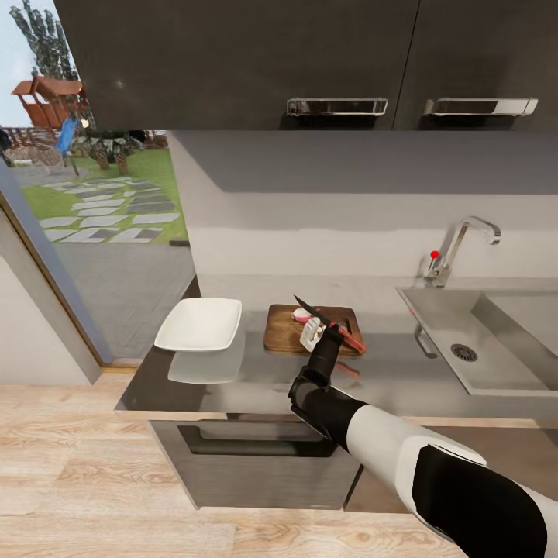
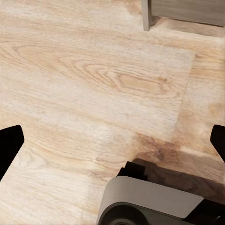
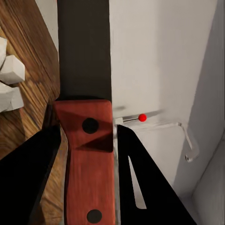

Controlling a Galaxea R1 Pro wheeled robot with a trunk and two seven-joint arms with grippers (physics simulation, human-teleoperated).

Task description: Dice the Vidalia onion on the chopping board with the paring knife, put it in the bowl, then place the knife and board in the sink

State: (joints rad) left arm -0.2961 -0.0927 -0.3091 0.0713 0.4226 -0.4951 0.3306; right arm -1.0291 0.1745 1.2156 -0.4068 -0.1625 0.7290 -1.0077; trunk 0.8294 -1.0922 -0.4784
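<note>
onion: already cut; pale diced pieces (image 1: 309,333) plus a pinkish remnant (image 1: 299,315) sit on the chopping board (image 1: 283,329), far-middle area, right under your knife hand. White cubes show in the right wrist view (image 3: 10,70) lying on the wood beside the blade.
paring knife: one, clamped in your right gripper (image 1: 329,335) by the reddish handle (image 3: 89,154); dark blade (image 1: 304,307) points up and away toward the wall, tilted left.
right gripper: fingers closed snug on both sides of the handle, nothing else held.
left gripper: hangs over the wood floor (image 2: 93,84), fingertips wide apart (image 2: 8,140), empty.
key relation: bowl (image 1: 200,324) lies just left of the board, on the countertop (image 1: 387,380); sink (image 1: 480,341) well to the right. Board's long axis runs left-right. Your right arm is the one at the board.
counts: one knife, one board, one bowl, one sink; dice number too small to tell.
judgement: dicing looks about done; you likely move pieces leftward to the bowl next.
</note>
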